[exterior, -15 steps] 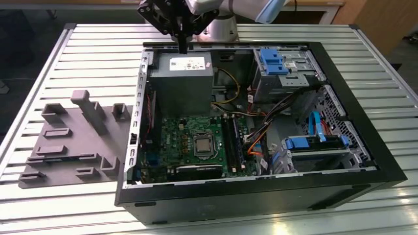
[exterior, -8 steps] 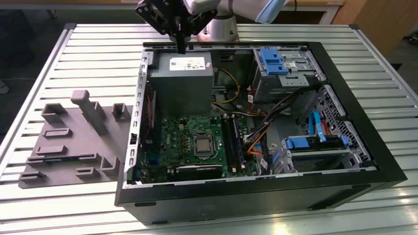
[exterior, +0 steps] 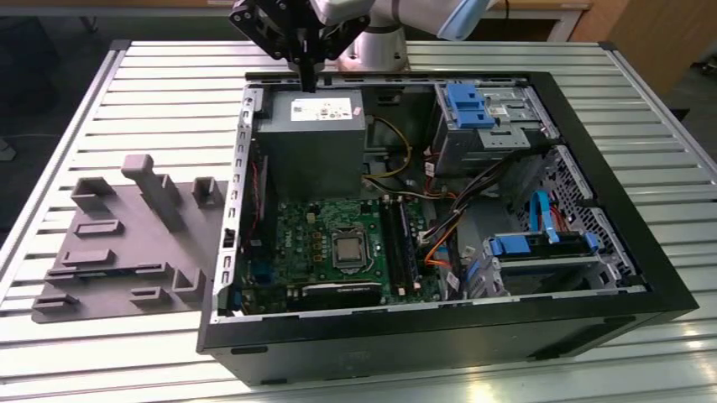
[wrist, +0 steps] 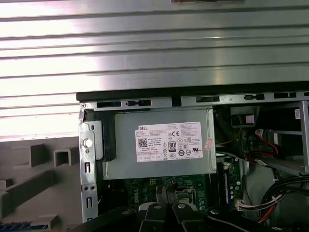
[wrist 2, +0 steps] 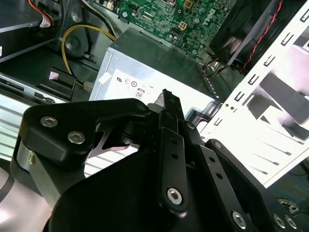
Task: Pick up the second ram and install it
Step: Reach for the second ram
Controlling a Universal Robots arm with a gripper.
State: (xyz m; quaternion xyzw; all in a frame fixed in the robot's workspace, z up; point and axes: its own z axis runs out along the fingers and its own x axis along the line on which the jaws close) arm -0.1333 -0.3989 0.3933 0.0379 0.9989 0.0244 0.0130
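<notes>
Second ram (wrist: 21, 226) well apart from claw (exterior: 305, 82)

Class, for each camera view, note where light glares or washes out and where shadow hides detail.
First wrist view: the slatted table glares near white. Second wrist view: the table past the case wall washes out; the gripper reads dark. Exterior view: even light, case interior shadowed.

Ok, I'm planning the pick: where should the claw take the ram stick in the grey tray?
Likely mid-length, across its thin width, from straight above: the second ram lies long and narrow in the tray, with raised blocks close by.
</notes>
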